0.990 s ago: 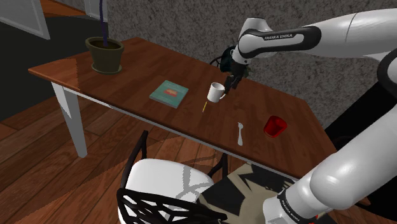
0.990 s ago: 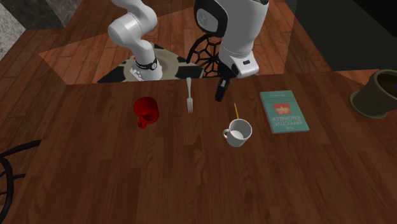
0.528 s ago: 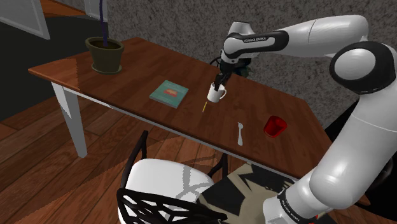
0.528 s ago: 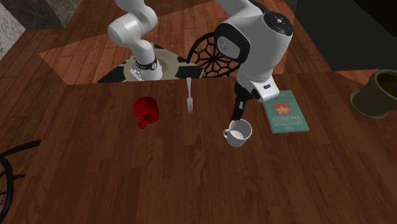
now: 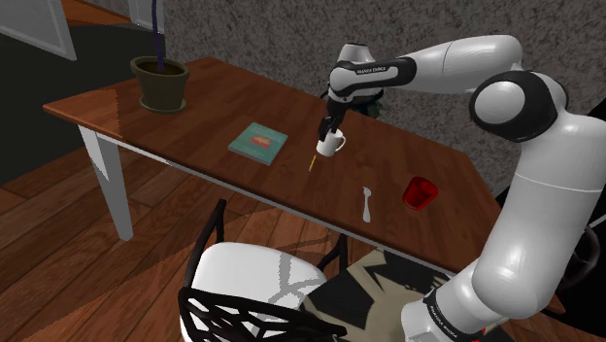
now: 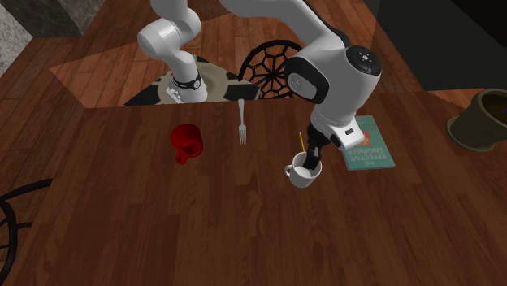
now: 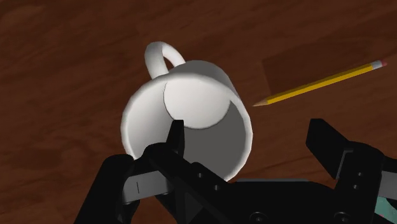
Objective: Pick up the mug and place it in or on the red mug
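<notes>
A white mug [image 5: 332, 145] [image 6: 302, 173] [image 7: 188, 118] stands upright on the brown wooden table [image 5: 214, 107], its handle pointing away from the gripper. My black gripper [image 5: 333, 131] [image 6: 312, 160] [image 7: 249, 143] hangs directly over it and is open. One finger [image 7: 176, 135] sits over the mug's opening, while the other stands outside the rim on the pencil's side; neither clasps the wall. The red mug [image 5: 420, 191] [image 6: 187, 143] stands apart on the same table, towards the shoulder view's right, with nothing in it.
A yellow pencil [image 5: 313, 160] [image 6: 301, 140] [image 7: 321, 83] lies close beside the white mug. A fork [image 5: 366, 202] [image 6: 241, 122] lies between the two mugs. A teal book [image 5: 258, 143] [image 6: 363, 142] and a potted plant [image 5: 160, 83] sit further along. A black chair [image 5: 252, 291] stands at the table's near edge.
The arm has moved a short way from beside the white mug and come down over it. The fingers have stayed apart, and the mug has not moved.
</notes>
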Available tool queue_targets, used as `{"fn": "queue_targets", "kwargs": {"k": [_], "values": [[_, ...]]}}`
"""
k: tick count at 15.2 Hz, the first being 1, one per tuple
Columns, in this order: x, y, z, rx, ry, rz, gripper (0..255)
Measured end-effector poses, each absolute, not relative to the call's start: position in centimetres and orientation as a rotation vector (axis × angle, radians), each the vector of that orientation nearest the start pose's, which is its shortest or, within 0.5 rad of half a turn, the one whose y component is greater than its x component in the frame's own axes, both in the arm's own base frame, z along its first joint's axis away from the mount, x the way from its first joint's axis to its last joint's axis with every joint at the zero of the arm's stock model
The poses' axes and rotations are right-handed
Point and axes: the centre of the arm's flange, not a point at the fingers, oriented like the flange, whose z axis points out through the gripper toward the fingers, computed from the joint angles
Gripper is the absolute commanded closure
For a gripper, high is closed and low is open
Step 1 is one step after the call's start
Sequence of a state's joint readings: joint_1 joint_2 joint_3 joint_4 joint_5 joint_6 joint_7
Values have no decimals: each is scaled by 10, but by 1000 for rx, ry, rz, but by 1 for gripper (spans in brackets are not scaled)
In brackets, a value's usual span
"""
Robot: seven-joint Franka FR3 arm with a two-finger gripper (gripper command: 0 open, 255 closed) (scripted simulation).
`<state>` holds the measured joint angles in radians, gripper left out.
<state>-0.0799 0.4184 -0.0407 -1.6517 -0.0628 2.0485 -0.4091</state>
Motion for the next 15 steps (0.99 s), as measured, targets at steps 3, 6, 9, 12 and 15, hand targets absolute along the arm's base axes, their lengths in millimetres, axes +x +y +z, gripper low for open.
{"fn": "queue_targets", "kwargs": {"k": [3,6,9,12,15], "values": [[661,-82,351,-3163,-513,64,0],[661,-83,349,-3164,-513,63,0],[661,-83,348,-3164,-513,63,0],[661,-83,348,-3164,-513,63,255],[661,-83,348,-3164,-513,63,255]]}}
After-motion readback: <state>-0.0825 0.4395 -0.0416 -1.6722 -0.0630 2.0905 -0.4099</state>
